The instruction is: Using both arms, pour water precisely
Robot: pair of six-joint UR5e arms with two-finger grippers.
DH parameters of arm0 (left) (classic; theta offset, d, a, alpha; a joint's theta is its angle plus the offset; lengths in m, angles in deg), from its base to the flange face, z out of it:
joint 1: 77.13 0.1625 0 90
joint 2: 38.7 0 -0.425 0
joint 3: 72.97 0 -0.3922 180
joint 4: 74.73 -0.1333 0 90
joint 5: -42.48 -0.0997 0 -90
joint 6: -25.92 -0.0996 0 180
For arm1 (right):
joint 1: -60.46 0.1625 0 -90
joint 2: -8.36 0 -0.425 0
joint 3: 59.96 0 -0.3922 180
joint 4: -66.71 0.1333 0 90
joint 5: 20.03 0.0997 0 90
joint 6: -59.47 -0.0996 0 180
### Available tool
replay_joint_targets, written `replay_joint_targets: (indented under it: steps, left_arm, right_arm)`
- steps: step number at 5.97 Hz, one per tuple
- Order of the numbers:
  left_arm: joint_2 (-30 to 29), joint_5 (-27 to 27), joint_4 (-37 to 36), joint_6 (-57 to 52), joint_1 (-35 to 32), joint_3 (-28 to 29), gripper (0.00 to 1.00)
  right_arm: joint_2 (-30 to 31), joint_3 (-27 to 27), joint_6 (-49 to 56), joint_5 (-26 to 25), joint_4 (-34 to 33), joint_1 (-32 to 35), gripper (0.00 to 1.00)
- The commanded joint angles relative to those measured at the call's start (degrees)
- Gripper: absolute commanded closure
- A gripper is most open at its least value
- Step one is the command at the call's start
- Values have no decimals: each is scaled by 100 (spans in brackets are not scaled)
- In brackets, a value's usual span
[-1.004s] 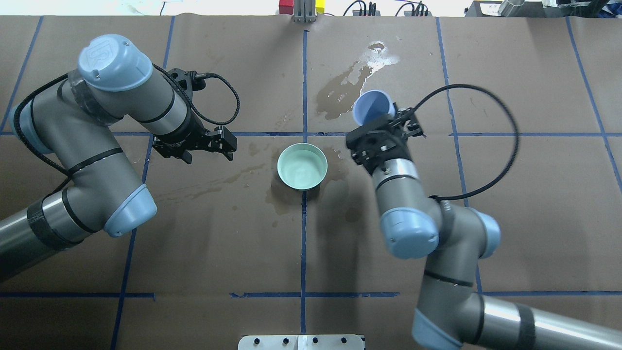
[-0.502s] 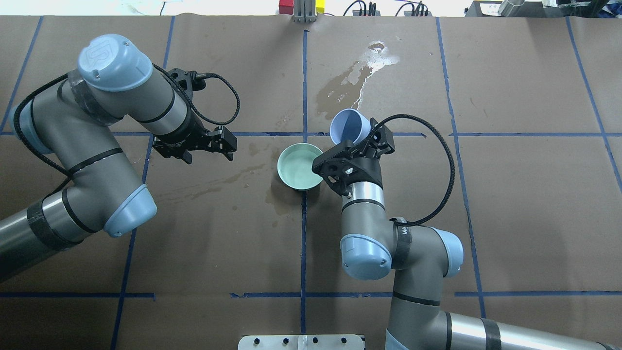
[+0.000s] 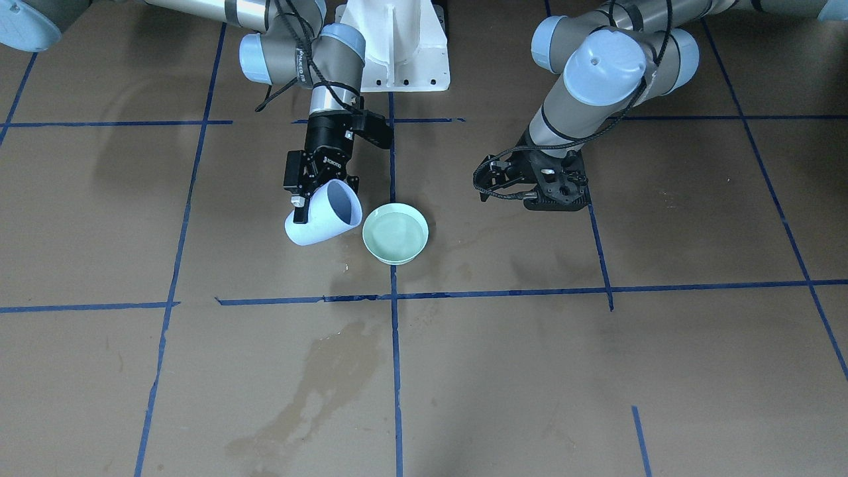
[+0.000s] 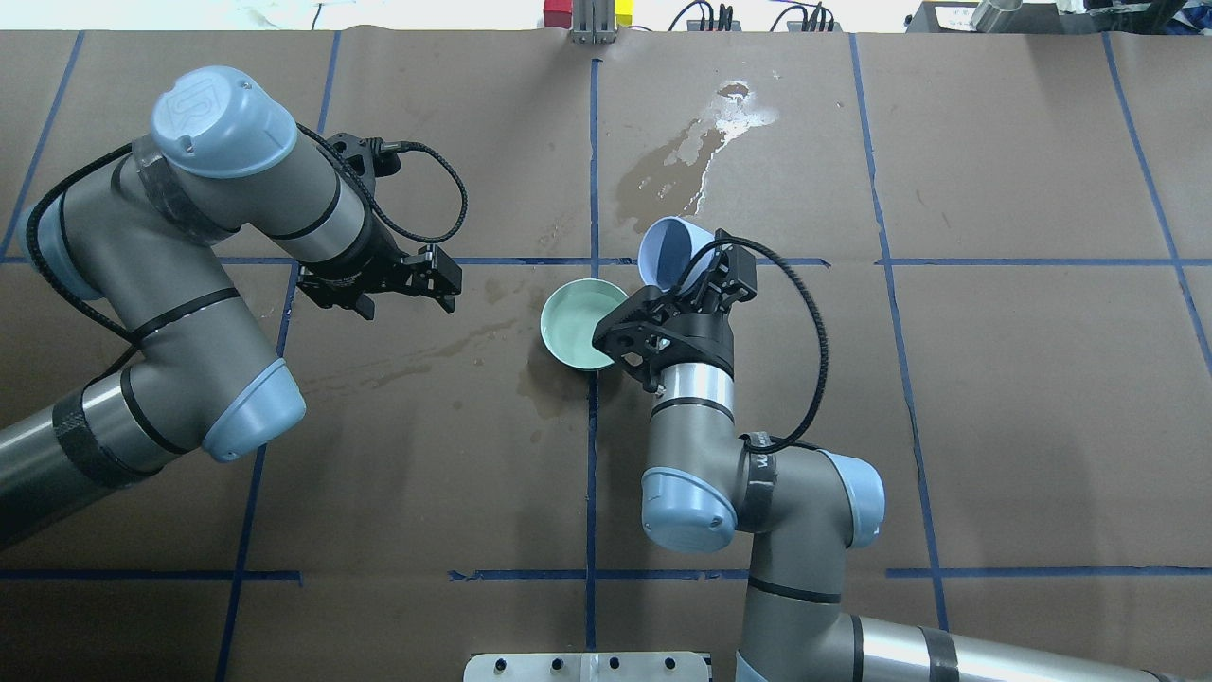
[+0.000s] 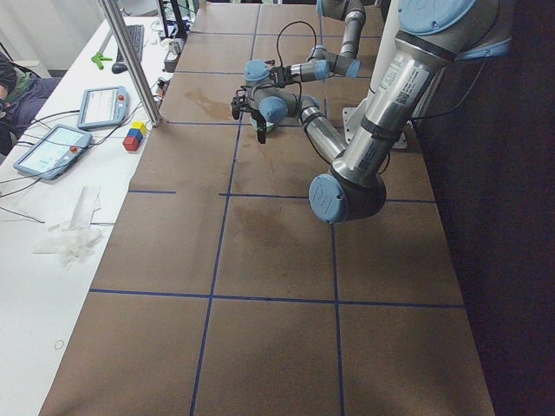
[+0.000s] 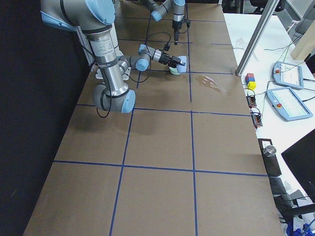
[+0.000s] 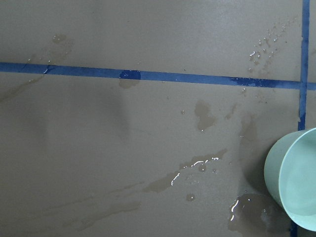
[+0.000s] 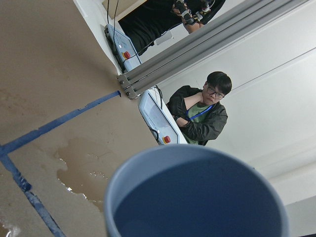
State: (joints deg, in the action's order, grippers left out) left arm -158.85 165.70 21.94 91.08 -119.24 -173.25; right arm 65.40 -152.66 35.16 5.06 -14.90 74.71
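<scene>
The right gripper's [image 4: 684, 282] jaws clamp the tilted cup [image 4: 663, 248] just beside the bowl's [image 4: 568, 327] far-right rim — the left gripper [image 4: 445, 282], jaws apart, hangs well left.

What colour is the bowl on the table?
Pale mint green; the bowl shows best in the exterior front-facing view.

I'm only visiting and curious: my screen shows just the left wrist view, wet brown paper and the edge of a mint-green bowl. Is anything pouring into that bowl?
Observer: The right tool holds a pale blue cup tilted toward the bowl, close beside its rim; no stream shows.
Operator: Is the bowl empty?
Observer: No, the front view shows a shallow pool of water inside.
Operator: And the arm carrying my camera?
Observer: Its left tool hovers open and empty, apart from the bowl.
</scene>
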Motion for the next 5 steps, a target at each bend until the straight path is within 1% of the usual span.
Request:
replay_joint_targets:
  steps: [1, 2, 3, 5]
  left_arm:
    - [0, 0, 1, 5, 0, 0, 0]
    - [9, 0, 1, 5, 0, 0, 0]
    - [0, 0, 1, 5, 0, 0, 0]
    - [9, 9, 1, 5, 0, 0, 0]
  right_arm:
    - [-228, 15, 583, -275, -624, -54, 100]
    - [-281, 24, 969, -338, -845, -54, 100]
    - [-325, 93, 1503, -512, -847, -63, 100]
    - [-326, 155, 1885, -567, -847, -63, 100]
